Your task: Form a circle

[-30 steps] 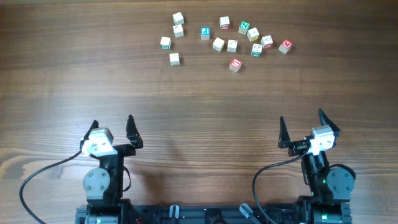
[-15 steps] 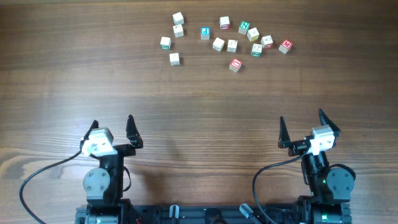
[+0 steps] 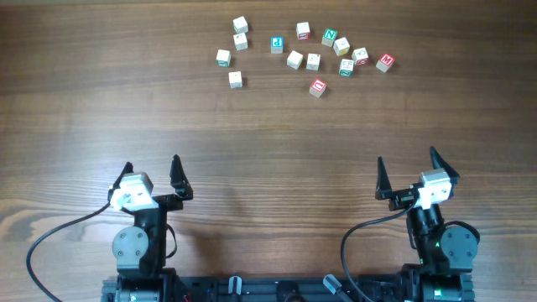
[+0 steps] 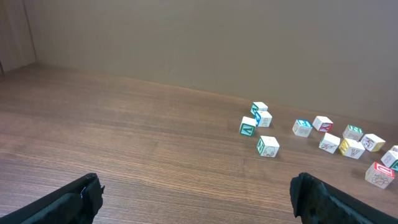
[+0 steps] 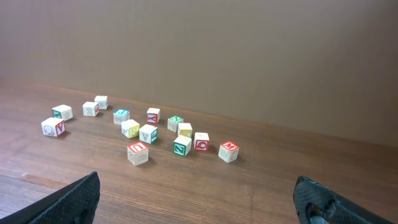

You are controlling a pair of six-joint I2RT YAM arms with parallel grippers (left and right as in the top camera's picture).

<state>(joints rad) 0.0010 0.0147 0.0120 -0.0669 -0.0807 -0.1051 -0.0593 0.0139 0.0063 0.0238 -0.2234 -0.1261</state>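
Note:
Several small pale wooden letter cubes lie in a loose band at the far side of the table, from one cube (image 3: 222,57) on the left to a red-printed one (image 3: 384,61) on the right. No ring shape shows among them. The tightest group is three cubes around a red-printed cube (image 3: 360,56) (image 5: 201,141). A lone red-printed cube (image 3: 317,87) (image 5: 137,152) sits nearest to me. My left gripper (image 3: 152,165) (image 4: 196,186) and right gripper (image 3: 406,158) (image 5: 196,183) are both open and hold nothing, raised well above the table at the near side, far from the cubes.
Bare wooden tabletop (image 3: 277,151) stretches between the grippers and the cubes. Black cables (image 3: 50,239) trail from the arm bases at the near edge. A plain brown wall (image 5: 249,50) stands behind the table's far side.

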